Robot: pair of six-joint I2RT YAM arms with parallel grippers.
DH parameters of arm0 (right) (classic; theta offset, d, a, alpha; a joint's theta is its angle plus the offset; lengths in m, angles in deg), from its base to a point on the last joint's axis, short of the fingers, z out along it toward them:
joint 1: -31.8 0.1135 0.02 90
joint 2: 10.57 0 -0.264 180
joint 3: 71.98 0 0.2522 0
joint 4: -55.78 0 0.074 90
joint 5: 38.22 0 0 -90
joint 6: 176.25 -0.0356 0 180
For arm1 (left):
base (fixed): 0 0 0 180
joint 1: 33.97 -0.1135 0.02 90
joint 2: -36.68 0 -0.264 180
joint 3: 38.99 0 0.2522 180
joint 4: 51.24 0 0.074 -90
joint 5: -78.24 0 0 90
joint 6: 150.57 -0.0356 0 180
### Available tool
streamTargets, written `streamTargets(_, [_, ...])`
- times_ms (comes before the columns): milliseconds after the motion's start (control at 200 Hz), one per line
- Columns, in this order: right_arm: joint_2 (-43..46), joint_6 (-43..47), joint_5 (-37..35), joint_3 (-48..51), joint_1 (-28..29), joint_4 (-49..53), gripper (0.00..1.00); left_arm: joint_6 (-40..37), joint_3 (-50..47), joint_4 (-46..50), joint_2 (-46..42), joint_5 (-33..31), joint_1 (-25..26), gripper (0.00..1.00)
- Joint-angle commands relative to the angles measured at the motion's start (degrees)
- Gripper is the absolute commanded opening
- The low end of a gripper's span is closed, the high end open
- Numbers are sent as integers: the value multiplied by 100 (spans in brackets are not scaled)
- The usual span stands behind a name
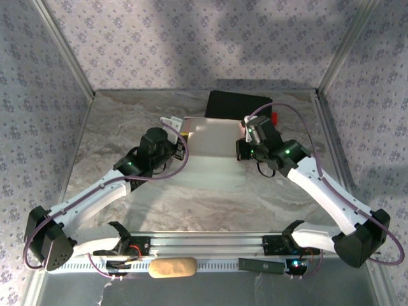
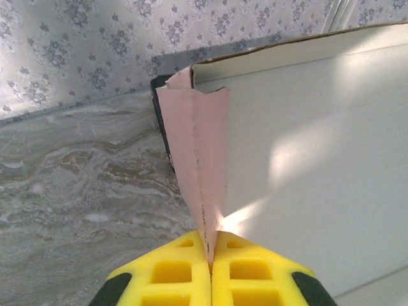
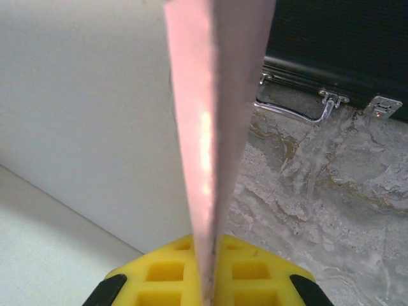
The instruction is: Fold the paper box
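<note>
Paper box (image 1: 213,137) in left gripper (image 2: 210,241) and right gripper (image 3: 206,247), beside black case (image 1: 233,104)

On table (image 1: 127,115): paper box (image 1: 213,137), black case (image 1: 233,103)

paper box (image 1: 213,137) mid-bench (image 1: 121,121), hard case (image 1: 237,104) close behind it toward the far wall. left end effector (image 2: 210,245) pinches the box's left flap, right end effector (image 3: 207,245) its right flap. Both flaps stand up, main panel between them.
</note>
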State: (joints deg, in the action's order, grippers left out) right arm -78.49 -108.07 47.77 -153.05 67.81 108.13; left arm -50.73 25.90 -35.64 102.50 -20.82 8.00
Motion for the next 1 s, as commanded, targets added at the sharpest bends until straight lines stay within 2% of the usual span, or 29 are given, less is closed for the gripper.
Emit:
streamTargets(0, [32,284,605,-17,187,-307,0,-77,-58,-336,-98,1051,-150,14])
streamTargets(210, [96,354,974,41,101,-309,0,113,-64,-590,30,2335,-772,27])
streamTargets(380, [137,423,1253,59,-29,-333,0,150,64,-481,147,3059,-1070,32])
streamTargets(755, [108,556,1410,25,-77,-292,0,-168,452,154,278,4092,-1396,37])
streamTargets(909, [95,556,1393,-18,-88,-295,0,-293,564,402,394,4166,-1396,38])
streamTargets(994, [70,565,1422,-45,-70,-291,0,-316,578,398,455,4154,-1396,42])
